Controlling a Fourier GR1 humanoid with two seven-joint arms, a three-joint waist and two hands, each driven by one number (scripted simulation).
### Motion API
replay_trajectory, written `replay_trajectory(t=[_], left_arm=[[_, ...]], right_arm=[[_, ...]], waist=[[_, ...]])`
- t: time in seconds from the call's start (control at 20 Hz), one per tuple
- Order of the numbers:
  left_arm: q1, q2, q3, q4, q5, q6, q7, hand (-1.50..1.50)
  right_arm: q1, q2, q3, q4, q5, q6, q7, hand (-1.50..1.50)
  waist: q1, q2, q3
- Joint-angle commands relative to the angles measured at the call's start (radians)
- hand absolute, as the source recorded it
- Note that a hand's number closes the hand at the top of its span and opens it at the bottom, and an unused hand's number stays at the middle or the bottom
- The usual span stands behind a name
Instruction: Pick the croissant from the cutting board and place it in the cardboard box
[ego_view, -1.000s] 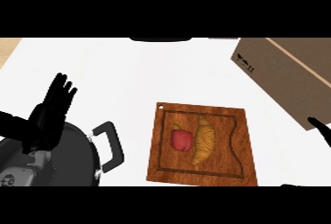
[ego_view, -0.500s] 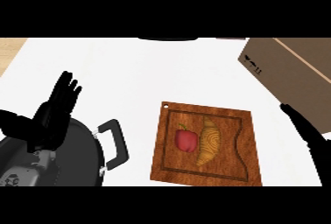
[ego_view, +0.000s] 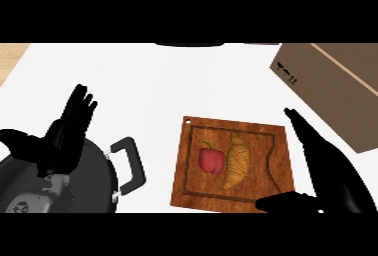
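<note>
Right hand (ego_view: 332, 175): seen at the right edge of the cutting board (ego_view: 255, 129), reaching in from the near side. The fingers are held straight and close together and point away along the board's right edge. The thumb is spread off to the left and covers the board's near right corner. Nothing is held. Contact with the board cannot be told.

Pot (ego_view: 92, 170): a dark round pot is seen well to the left of the cutting board, on the near side. Its loop handle (ego_view: 136, 162) is turned towards the board, and a strip of counter is left between them.

Left hand (ego_view: 65, 140): shown left of the cutting board, over the pot's far left part. The fingers are straight, slightly fanned and pointed up. Nothing is gripped.

Cutting board: a brown wooden board with a grooved inner border is laid flat on the white counter (ego_view: 162, 85), slightly turned. A small hole is seen at its far left corner.

Croissant (ego_view: 237, 162): laid on the cutting board near its middle, lengthwise from near to far. It is untouched by either hand.

Red pepper (ego_view: 212, 160): laid on the cutting board just left of the croissant, touching it or nearly so.

Cardboard box (ego_view: 332, 85): set beyond the cutting board's far right corner, apart from it and cut off by the right edge of the view.
</note>
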Motion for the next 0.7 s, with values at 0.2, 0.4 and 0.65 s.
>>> replay_trajectory(t=[0.2, 0.4, 0.65], left_arm=[[-0.025, -0.015, 0.012, 0.048, -0.016, -0.003, -0.018, 0.0], [-0.02, 0.015, 0.051, 0.008, 0.0, -0.007, 0.022, 0.0], [-0.021, -0.017, 0.039, 0.04, -0.014, -0.002, 0.011, 0.0]], right_arm=[[-0.057, 0.172, 0.041, 0.094, 0.088, 0.057, 0.212, -1.5], [-0.056, 0.243, 0.052, 0.156, 0.183, 0.046, 0.196, -1.5], [-0.021, 0.34, 0.066, 0.217, 0.26, 0.043, 0.144, -1.5]], waist=[[-0.018, -0.001, 0.002], [-0.017, -0.002, 0.002], [-0.02, -0.001, 0.002]])
